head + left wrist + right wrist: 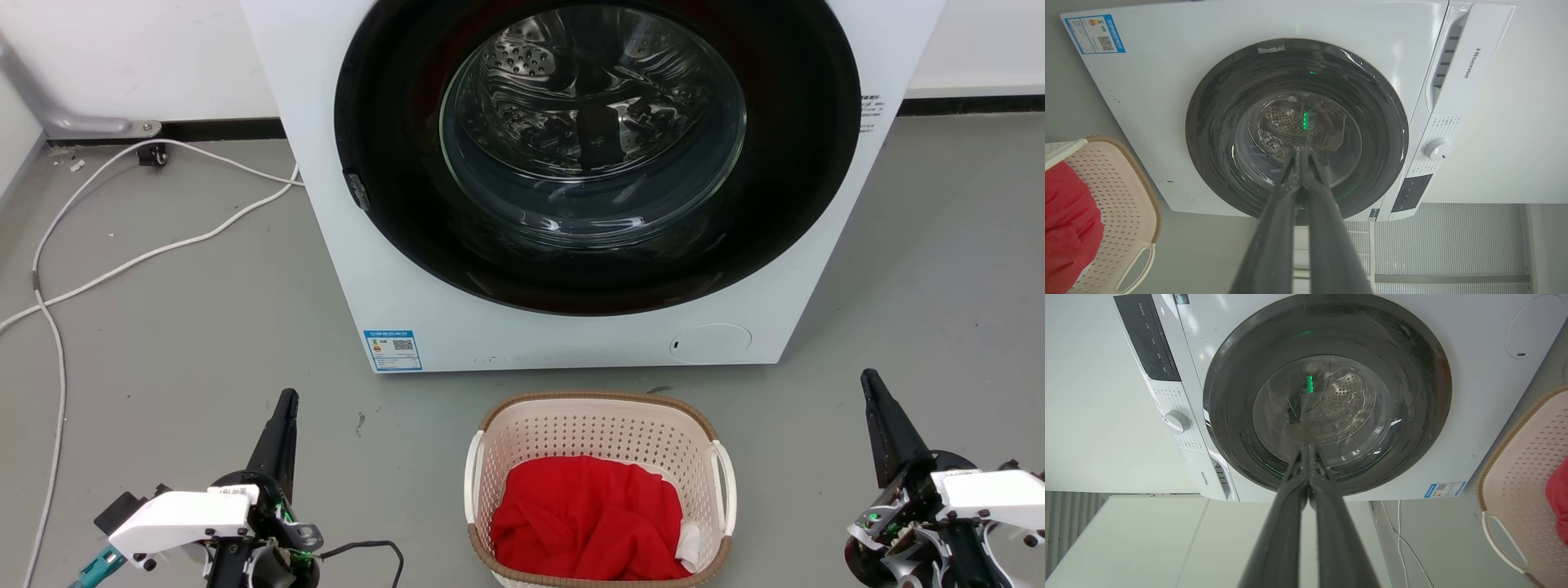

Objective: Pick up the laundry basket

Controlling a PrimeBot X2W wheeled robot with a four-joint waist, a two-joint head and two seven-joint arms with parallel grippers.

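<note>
A: Item one, laundry basket (pixel 600 429). Location?
B: On grey floor (pixel 204 351), directly in front of washing machine (pixel 408 269), just short of its base, between the two arms. Upright. Cream perforated walls, brown woven-look rim, white handle on each side.

A: Contents?
B: Red cloth (pixel 588 514), crumpled, heaped in the near half. Small white piece (pixel 690 545) tucked at its right edge.

A: Item two, left gripper (pixel 287 400). Condition?
B: Low at left, well apart from the basket, pointing toward the machine. Fingers pressed together tip to tip, grasping nothing.

A: Item three, right gripper (pixel 869 380)?
B: Low at right, likewise well apart from the basket. Fingers clenched against each other, holding nothing. In right wrist view, tips meeting in front of the door glass.

A: Machine details?
B: White front-loader, round dark door, steel drum visible through the glass. Blue label (pixel 393 349) at lower left of front panel. Control dial (pixel 1436 149) seen in left wrist view.

A: Sundries?
B: White cables (pixel 122 261) trailing across the floor, left of the machine.
</note>
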